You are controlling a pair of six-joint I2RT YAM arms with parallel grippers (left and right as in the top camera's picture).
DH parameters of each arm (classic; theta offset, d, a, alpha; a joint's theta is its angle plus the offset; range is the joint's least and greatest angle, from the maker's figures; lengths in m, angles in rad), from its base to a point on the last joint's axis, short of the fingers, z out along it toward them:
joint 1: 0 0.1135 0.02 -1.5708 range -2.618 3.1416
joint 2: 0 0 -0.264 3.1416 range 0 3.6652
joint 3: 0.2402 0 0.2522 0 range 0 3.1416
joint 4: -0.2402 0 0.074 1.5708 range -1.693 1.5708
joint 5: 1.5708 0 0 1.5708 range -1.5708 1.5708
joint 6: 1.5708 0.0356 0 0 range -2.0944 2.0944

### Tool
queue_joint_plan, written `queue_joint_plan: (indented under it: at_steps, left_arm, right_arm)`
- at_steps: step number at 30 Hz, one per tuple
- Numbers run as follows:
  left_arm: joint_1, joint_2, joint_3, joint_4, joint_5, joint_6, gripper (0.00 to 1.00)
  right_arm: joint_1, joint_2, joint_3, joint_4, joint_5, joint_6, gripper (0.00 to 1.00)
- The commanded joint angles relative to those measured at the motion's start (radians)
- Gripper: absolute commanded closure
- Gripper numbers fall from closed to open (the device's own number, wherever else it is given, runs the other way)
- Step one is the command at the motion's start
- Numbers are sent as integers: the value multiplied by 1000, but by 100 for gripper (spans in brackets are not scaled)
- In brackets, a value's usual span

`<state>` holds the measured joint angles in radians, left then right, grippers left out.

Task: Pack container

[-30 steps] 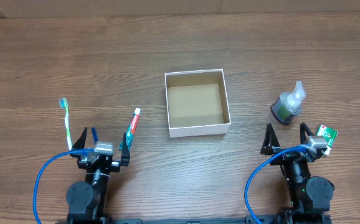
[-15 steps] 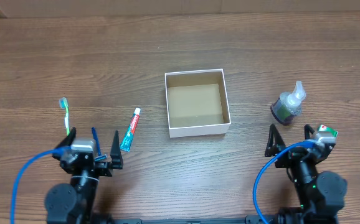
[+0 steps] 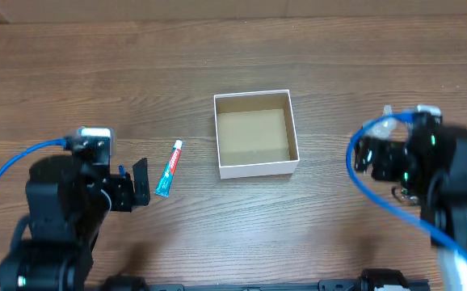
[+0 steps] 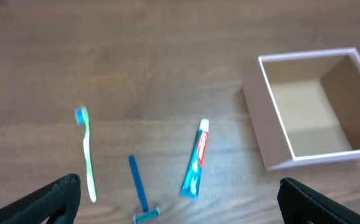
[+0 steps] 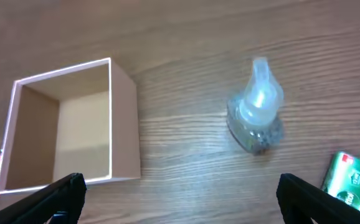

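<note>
The container point(image 3: 258, 169), a white-walled square box with a brown inside, sits empty at the table's middle. It also shows in the left wrist view point(image 4: 272, 117) and the right wrist view point(image 5: 111, 118). A toothpaste tube point(image 3: 169, 168) lies left of it. The left wrist view shows the toothpaste point(image 4: 195, 160), a blue razor point(image 4: 137, 190) and a green-white toothbrush point(image 4: 88, 155). My left gripper point(image 4: 180, 211) hovers open and empty above them. My right gripper point(image 5: 180, 202) is open and empty, above bare wood between the container and a clear pump bottle point(image 5: 256, 109).
A green packet point(image 5: 351, 180) lies at the right, near the bottle. In the overhead view my left arm point(image 3: 64, 202) hides the toothbrush and most of the razor. My right arm point(image 3: 427, 174) hides most of the bottle and the packet.
Both arms have risen from the front edge and swung forward. The left one now covers the toothbrush and razor, the right one the bottle and packet. Both grippers stay open.
</note>
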<state>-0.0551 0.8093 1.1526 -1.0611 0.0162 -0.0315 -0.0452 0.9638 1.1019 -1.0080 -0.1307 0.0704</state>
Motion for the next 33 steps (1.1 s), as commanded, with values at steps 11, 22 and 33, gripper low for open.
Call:
queue_joint_plan:
  at_steps: [11, 22, 33]
  left_arm:
    - [-4, 141, 30, -31, 63, -18, 0]
    - [-4, 214, 30, -31, 63, -18, 0]
    - [-4, 230, 30, -23, 63, -18, 0]
  right_arm:
    - [71, 377, 71, 64, -58, -45, 96]
    - [245, 560, 70, 222, 59, -41, 96]
    - [248, 708, 70, 242, -85, -46, 96]
